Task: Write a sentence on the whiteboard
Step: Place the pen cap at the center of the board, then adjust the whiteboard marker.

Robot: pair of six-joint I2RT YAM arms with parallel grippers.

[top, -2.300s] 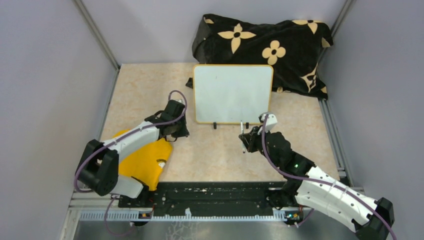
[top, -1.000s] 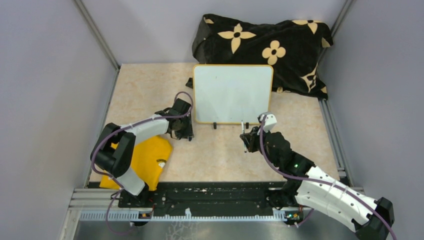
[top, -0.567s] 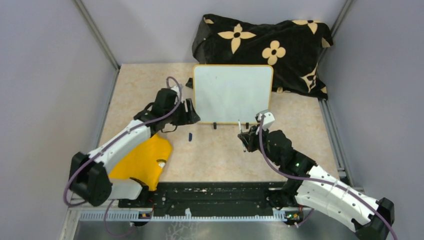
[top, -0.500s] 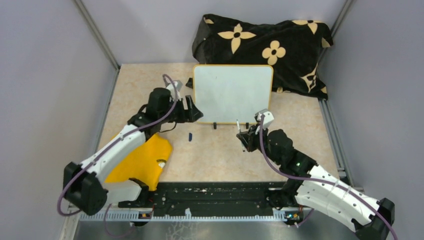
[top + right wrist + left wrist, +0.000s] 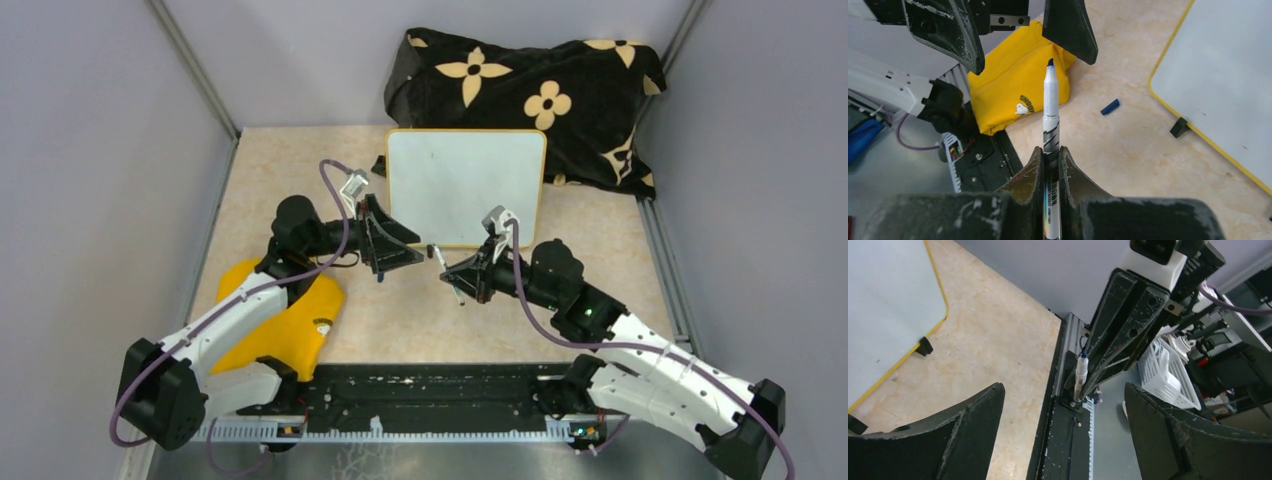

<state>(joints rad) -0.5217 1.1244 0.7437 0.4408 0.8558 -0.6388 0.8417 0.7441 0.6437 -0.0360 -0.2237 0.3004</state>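
The whiteboard (image 5: pixel 465 185) stands tilted on small black feet at the back of the table, its face blank. My right gripper (image 5: pixel 466 277) is shut on a white marker (image 5: pixel 1050 115) whose blue tip is bare and points up. The left gripper is open and empty, its fingers (image 5: pixel 955 32) spread on either side of the marker's tip, a little short of it. From the left wrist, the marker (image 5: pixel 1080 375) shows lengthwise between the right gripper's fingers. A small blue cap (image 5: pixel 1110 106) lies on the table below the left gripper.
A yellow cloth (image 5: pixel 290 320) lies at the front left under the left arm. The black flowered cloth (image 5: pixel 530 100) is bunched behind the whiteboard. The black base rail (image 5: pixel 430 395) runs along the near edge, and grey walls close in both sides.
The left gripper opened, left the blue cap on the table, rose and turned right. The right gripper swung the marker left, so its tip is now near the left gripper.
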